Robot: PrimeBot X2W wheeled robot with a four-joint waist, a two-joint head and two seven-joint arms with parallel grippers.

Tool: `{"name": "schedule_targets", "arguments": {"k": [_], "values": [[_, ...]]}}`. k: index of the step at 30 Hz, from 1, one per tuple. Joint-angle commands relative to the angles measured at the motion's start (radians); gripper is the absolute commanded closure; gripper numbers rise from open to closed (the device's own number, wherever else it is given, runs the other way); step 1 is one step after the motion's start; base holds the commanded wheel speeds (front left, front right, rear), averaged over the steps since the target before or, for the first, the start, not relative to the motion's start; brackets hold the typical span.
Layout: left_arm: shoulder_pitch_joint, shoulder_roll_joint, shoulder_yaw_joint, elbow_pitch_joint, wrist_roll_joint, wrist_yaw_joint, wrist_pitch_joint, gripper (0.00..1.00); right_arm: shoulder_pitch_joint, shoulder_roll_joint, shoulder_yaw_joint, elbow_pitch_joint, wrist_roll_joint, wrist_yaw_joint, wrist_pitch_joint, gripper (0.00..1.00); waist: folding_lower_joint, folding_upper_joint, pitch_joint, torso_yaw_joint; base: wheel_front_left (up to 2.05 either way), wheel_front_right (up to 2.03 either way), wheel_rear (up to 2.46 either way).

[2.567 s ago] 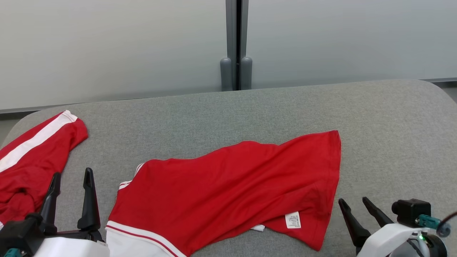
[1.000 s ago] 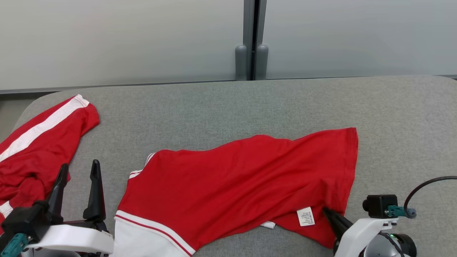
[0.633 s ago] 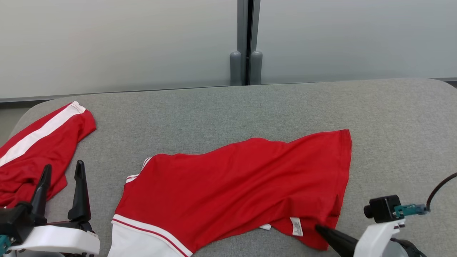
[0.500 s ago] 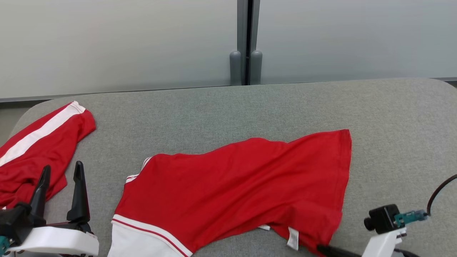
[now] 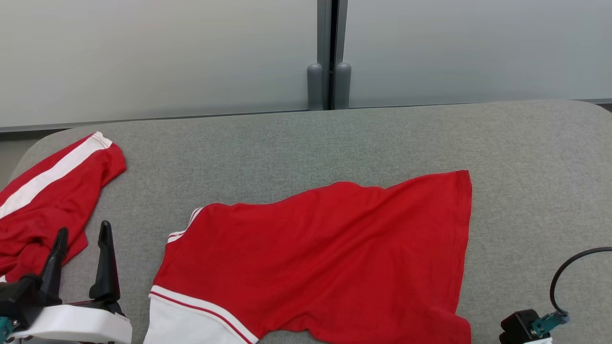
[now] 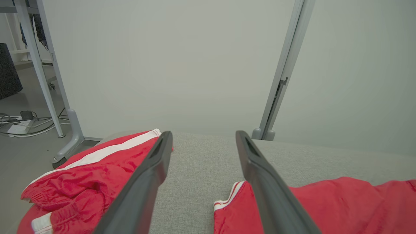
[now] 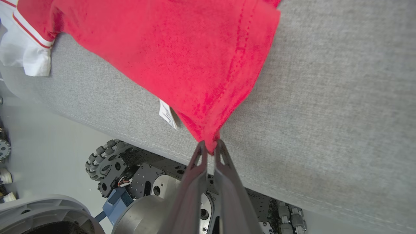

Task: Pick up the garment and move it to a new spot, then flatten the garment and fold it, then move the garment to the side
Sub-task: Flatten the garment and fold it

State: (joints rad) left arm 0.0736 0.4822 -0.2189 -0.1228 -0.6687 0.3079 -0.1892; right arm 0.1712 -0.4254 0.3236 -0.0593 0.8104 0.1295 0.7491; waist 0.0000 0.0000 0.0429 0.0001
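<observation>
The garment (image 5: 315, 258), a red shirt with white trim, lies spread across the near middle of the grey padded table (image 5: 334, 138). In the right wrist view my right gripper (image 7: 211, 143) is shut on the garment's (image 7: 182, 58) near right corner, holding it stretched at the table's front edge. A white label (image 7: 167, 114) hangs just left of that corner. My left gripper (image 5: 83, 228) stands open at the lower left, apart from the shirt's sleeve, with nothing between its fingers. In the left wrist view the left gripper (image 6: 203, 134) points over bare table.
A second red garment with a white stripe (image 5: 43, 191) lies bunched at the table's left end, just left of the left gripper (image 6: 91, 175). Frosted wall panels stand behind the table. The robot's wheeled base (image 7: 104, 165) sits below the front edge.
The right gripper closed on the shirt's near right corner and drew it back to the front edge, dropping below the head view. The folded-under flap with the label has straightened out. The left gripper kept still.
</observation>
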Motion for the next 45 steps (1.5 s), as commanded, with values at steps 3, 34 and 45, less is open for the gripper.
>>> {"name": "schedule_targets", "arguments": {"k": [3, 34, 45], "values": [[-0.018, 0.003, -0.005, 0.009, -0.001, -0.004, 0.005, 0.0, 0.001, 0.023, -0.024, 0.006, -0.03, 0.002, 0.003, 0.0, 0.0, 0.0, 0.002, 0.004, 0.0, 0.0, 0.0], [-0.079, -0.013, -0.062, -0.001, 0.021, -0.013, 0.011, 0.0, -0.217, 0.275, -0.376, 0.121, -0.311, 0.002, -0.718, 0.0, 0.0, 0.0, 0.023, 0.024, 0.0, 0.0, 0.0], [-0.105, -0.027, -0.076, -0.003, 0.02, -0.024, 0.003, 0.0, -0.415, 0.272, -0.358, 0.31, -0.337, 0.002, -0.66, 0.0, 0.0, 0.0, 0.067, 0.026, 0.0, 0.0, 0.0]]}}
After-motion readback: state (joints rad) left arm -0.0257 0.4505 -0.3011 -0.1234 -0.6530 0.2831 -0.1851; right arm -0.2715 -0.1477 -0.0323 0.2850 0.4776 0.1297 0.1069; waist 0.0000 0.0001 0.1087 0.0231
